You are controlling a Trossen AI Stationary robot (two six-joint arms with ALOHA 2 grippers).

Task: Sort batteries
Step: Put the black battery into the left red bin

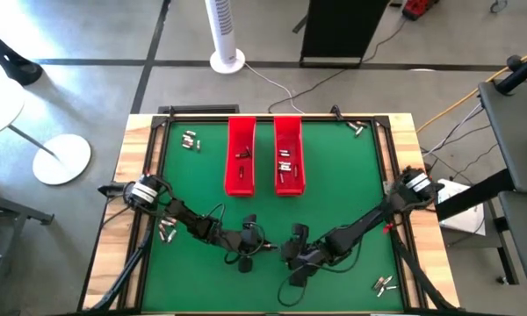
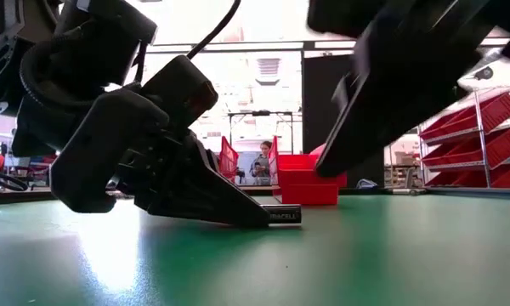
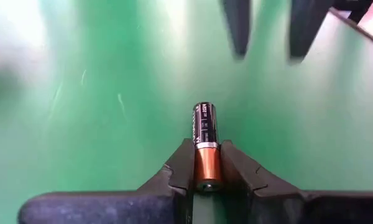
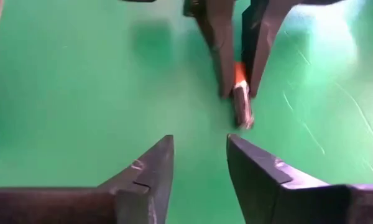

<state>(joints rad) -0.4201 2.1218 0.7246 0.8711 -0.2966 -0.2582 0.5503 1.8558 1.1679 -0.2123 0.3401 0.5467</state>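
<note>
**Copper-ended battery pinched near the tabletop's middle**

Green felt covers the tabletop [image 1: 334, 175], and two red trays [image 1: 263, 154] stand side by side at its far middle, each with a few batteries inside. Take those trays as the landmark.

Well on the near side of the trays, the left pincer [image 3: 206, 177] lies low on the felt and is closed on a battery [image 3: 205, 146]. Its fingers [image 3: 181, 168] clamp the copper end; the dark, labelled end sticks out past the tips and rests on the felt, as the low view also shows [image 2: 282, 216]. In the high view this pincer [image 1: 265, 247] sits almost straight out from the gap between the trays.

The right pincer [image 4: 199, 165] hangs just beside it, tips pointing at the free end of that same battery [image 4: 241, 102], apart from it. Its jaws stand parted with nothing between them.

Loose batteries lie elsewhere: a cluster left of the trays [image 1: 191, 140], one pair right of them at the far corner [image 1: 357, 128], more near the left arm's base [image 1: 167, 233], and a pair at the near right corner [image 1: 384, 283].
</note>
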